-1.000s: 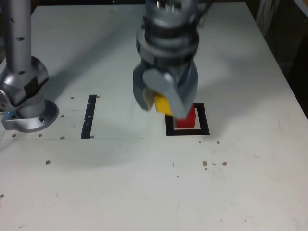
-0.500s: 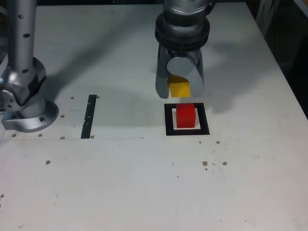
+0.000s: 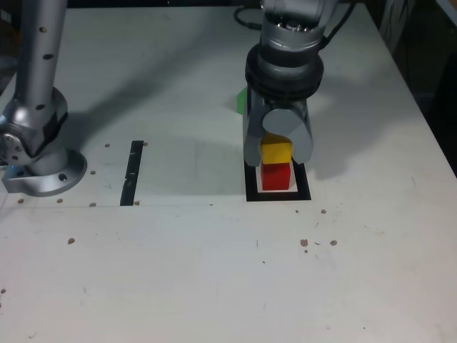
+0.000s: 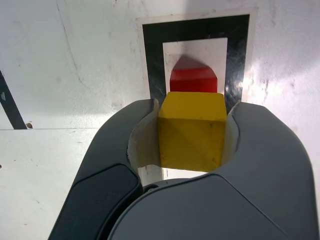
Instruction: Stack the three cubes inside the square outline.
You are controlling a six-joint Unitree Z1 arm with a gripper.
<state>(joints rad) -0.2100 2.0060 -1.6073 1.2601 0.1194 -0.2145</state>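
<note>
White table [image 3: 214, 286], scuffed, w/ small brown specks; dark surround past its far edge and past the edge on the exterior view's right. Arm base [image 3: 39, 153] sits near the table edge at the exterior view's left, w/ a straight black tape strip [image 3: 132, 173] just beside it toward centre. The square outline [image 3: 250, 187] lies centre-right, well apart from the strip, w/ plenty of bare table btwn them and in front; the right edge is also well clear. The red cube [image 3: 277, 176] stands inside the outline on the white centre; in the wrist view [image 4: 193, 80] a white margin shows around it inside the black frame [image 4: 152, 60]. The gripper [image 3: 277, 146] comes down from above, jaws narrow and clamped on the yellow cube [image 3: 276, 151], one jaw on each side face [image 4: 191, 131]. Yellow sits directly over red; in the exterior view its bottom edge meets the red top, but can't tell if it's touching or a hair above. Jaw tips reach down either side of the yellow cube, to about the level of the red top. The green cube [image 3: 242, 101] peeks out behind the gripper on the exterior view's left, mostly hidden, outside the outline, farther back on the table.
</note>
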